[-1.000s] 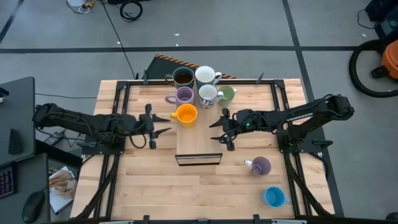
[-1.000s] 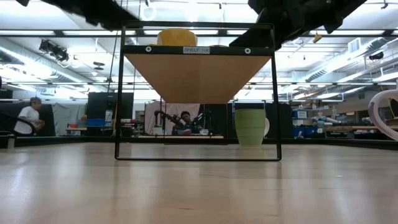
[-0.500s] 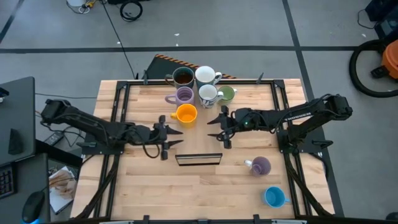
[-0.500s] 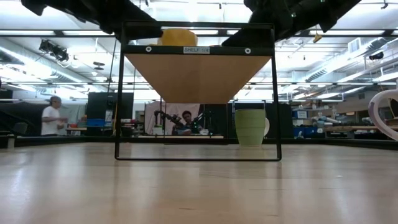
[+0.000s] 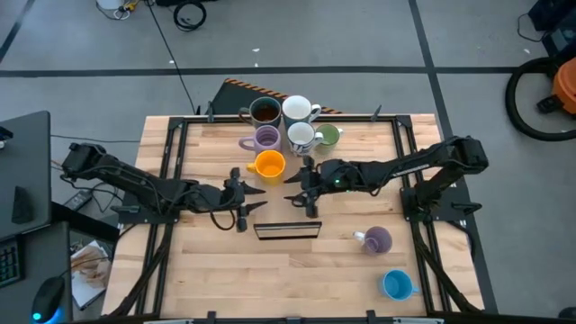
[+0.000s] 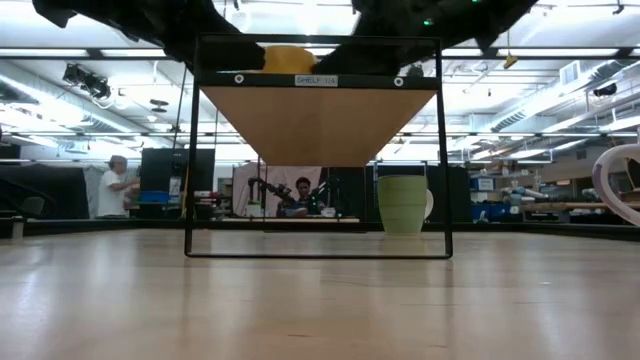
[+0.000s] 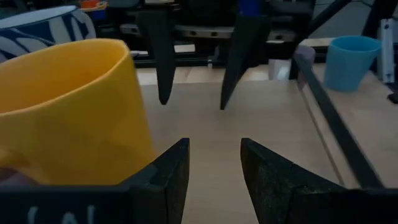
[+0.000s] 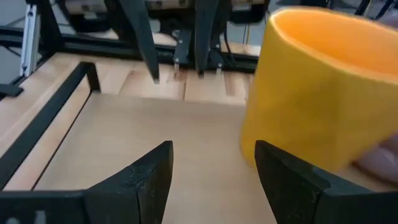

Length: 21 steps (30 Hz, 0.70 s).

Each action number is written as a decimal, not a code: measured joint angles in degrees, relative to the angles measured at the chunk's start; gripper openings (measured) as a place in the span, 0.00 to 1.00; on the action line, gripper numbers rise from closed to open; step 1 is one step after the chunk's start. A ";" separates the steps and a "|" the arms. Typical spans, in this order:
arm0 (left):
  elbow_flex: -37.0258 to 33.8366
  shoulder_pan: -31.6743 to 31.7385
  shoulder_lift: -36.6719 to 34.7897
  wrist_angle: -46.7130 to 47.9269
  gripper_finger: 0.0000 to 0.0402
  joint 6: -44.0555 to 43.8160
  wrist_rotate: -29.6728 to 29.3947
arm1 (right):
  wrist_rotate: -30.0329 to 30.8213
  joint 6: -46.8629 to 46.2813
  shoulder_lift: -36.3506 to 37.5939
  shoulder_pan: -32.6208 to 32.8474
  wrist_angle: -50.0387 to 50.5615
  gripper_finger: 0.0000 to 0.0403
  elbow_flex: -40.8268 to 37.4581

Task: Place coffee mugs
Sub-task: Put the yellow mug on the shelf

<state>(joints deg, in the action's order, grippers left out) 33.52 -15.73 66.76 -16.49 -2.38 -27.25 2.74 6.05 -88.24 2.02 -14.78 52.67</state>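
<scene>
The orange mug [image 5: 269, 165] stands upright on its base on the wood, its handle toward the table's left. My left gripper [image 5: 241, 200] is open, just near-left of it; the mug [image 7: 68, 112] fills the left wrist view beside the fingers. My right gripper [image 5: 304, 184] is open, just near-right of the mug [image 8: 323, 87]. Neither touches it. At the far edge stand the dark brown mug [image 5: 265, 111], a white one [image 5: 299, 110], a lilac one [image 5: 265, 138], a patterned white one [image 5: 301, 137] and the green one [image 5: 328, 135]. A second lilac mug [image 5: 378, 239] and the blue mug [image 5: 396, 284] stand near right.
A black-framed shelf [image 5: 288, 229] stands under both grippers; in the low view its wooden board [image 6: 318, 120] spans the middle. A black rail frame [image 5: 171, 153] runs round the table. Bare wood lies at the near left. A person [image 6: 112, 186] stands far behind.
My left gripper has moved toward the table's right and near edge, ending near-left of the orange mug, then held still. My right gripper has moved toward the table's left, toward the same mug. Both have stayed open. The mugs have not moved. A person in the room has walked rightward.
</scene>
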 joint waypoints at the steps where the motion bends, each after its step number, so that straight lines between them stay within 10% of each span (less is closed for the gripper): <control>1: 0.00 0.00 0.00 0.24 0.38 0.03 -0.58 | 0.02 0.07 -0.68 0.00 0.08 0.58 0.75; 21: 0.00 0.00 0.00 3.08 0.38 3.20 -4.87 | 0.78 2.98 -4.92 -0.68 1.79 0.57 5.68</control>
<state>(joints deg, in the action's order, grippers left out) 33.52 -15.73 66.76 -13.41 0.81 -32.12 3.52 9.02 -93.17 1.34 -12.99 58.35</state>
